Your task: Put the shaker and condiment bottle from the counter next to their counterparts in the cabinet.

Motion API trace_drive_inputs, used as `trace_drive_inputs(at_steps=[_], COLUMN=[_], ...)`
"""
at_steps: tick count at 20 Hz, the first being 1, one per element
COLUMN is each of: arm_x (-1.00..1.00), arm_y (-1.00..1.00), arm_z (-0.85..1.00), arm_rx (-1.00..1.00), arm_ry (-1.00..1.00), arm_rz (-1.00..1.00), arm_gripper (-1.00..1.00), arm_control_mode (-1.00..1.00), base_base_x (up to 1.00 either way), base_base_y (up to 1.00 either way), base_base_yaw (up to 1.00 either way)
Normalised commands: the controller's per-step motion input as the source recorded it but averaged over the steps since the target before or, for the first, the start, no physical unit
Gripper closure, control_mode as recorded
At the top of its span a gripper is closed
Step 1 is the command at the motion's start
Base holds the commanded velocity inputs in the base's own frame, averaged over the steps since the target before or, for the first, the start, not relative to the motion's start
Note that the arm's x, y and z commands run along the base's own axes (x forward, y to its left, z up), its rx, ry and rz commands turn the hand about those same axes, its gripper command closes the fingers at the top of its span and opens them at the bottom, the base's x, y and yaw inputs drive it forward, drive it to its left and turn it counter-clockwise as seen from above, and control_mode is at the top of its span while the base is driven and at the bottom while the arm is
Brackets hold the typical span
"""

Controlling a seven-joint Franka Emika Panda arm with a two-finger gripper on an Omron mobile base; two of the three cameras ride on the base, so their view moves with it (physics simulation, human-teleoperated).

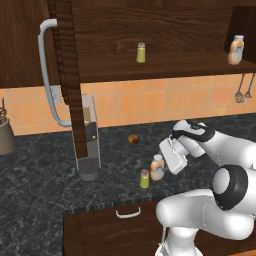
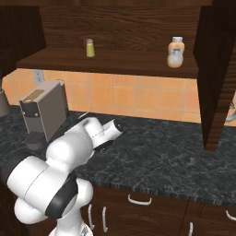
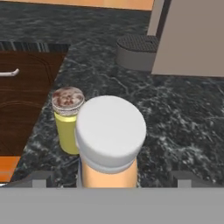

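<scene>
Near the front edge of the black, white-veined stone counter (image 1: 45, 170), the small tan-orange condiment bottle with a white cap (image 1: 157, 167) stands upright, and the small yellow-green shaker with a grey metal cap (image 1: 144, 179) sits just beside it, at about 8 o'clock from it in the left base view. The white arm's two-finger end effector (image 1: 169, 159) hangs right at the bottle, coming in from its 3 o'clock side. In the hand view the white cap (image 3: 111, 131) looms huge and dead centre, with the finger tips (image 3: 41, 180) standing wide on either side, not touching it as far as I can tell, so nothing's held yet.

Up in the dark brown wooden wall cabinet (image 1: 150, 30), the matching shaker (image 1: 141, 52) stands mid-shelf and the matching orange bottle (image 1: 236, 50) is well off toward 3 o'clock along the shelf.

So I'd say we're at step one: lining up the grab on the bottle. Next move looks like easing a touch further down around the neck or body and closing, without bumping the shaker over, since it's so close. After that it's a lift up to the shelf beside its twin. Shaker comes later.
</scene>
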Motion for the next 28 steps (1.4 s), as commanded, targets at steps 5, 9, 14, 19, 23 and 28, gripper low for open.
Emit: trace_drive_inputs(at_steps=[5, 9, 14, 19, 23, 28], arm_x=[0.0, 0.0, -0.08, 0.0, -0.02, -0.16], arm_y=[0.11, 0.0, 0.0, 0.0, 0.0, 0.04], arm_z=[-0.22, -0.21, 0.0, 0.57, 0.52, 0.5], arm_rx=[0.0, 0.0, 0.0, 0.0, -0.02, -0.08], arm_ry=[0.0, 0.0, -0.01, -0.03, -0.05, -0.09], arm_rz=[0.0, 0.01, 0.01, 0.0, -0.03, -0.04], arm_gripper=[1.0, 1.0, 1.0, 1.0, 1.0, 1.0], arm_control_mode=[-1.0, -1.0, -1.0, -1.0, -1.0, -1.0], base_base_x=[0.0, 0.0, 0.0, 0.0, 0.0, 0.0], base_base_y=[0.0, 0.0, 0.0, 0.0, 0.0, 0.0], base_base_yaw=[0.0, 0.0, 0.0, 0.0, 0.0, 0.0])
